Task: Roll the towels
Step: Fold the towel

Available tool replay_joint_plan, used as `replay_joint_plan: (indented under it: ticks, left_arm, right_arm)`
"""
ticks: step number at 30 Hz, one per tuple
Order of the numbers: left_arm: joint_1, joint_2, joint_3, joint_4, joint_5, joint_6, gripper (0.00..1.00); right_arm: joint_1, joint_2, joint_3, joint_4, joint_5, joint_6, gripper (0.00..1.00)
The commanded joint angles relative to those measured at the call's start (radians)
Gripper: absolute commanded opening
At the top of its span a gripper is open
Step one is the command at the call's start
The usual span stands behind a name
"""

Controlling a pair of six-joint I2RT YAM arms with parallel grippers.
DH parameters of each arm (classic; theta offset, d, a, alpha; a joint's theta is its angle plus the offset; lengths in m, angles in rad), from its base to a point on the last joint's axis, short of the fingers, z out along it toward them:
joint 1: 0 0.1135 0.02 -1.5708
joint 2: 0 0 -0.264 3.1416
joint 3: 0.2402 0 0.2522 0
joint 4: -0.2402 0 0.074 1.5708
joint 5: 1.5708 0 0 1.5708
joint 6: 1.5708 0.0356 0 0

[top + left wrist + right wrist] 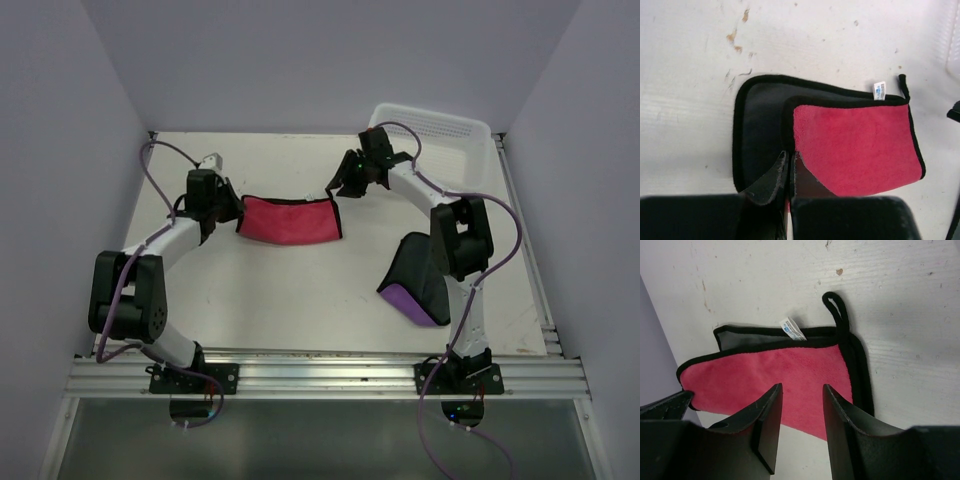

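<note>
The pink-red towel (pixel 288 220) lies folded in the middle of the table, pink side up with a black hem. In the left wrist view (pixel 860 145) its pink layer is folded over a dark grey layer. My left gripper (pixel 232 212) is at the towel's left end; its jaws (pixel 790 156) are shut, with a sliver of pink cloth between them. My right gripper (pixel 335 190) is at the towel's right end, open (pixel 801 387) and empty over the pink cloth (pixel 765 372). The purple towel (pixel 415 290), with its dark grey backing showing, lies at the right under my right arm.
A white perforated basket (pixel 460 130) stands at the back right corner. The white table (pixel 300 300) has a metal rail along its near edge and walls on three sides. The towel's hanging loop (pixel 836 307) and white label (pixel 791 329) lie on its far side.
</note>
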Motion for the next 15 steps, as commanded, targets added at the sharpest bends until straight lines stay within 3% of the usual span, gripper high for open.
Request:
replay_joint_plan:
  ticks: [1, 7, 15]
  left_arm:
    - [-0.019, -0.012, -0.007, 0.099, -0.011, 0.049, 0.00]
    - [-0.019, 0.083, 0.008, 0.167, -0.060, 0.062, 0.00]
    - [-0.019, 0.177, 0.085, 0.113, -0.153, 0.063, 0.00]
  right_arm:
    - [0.004, -0.046, 0.037, -0.013, -0.017, -0.022, 0.41]
    - [0.004, -0.041, 0.042, -0.022, -0.018, -0.031, 0.41]
    - [0.004, -0.058, 0.057, -0.071, 0.019, -0.140, 0.41]
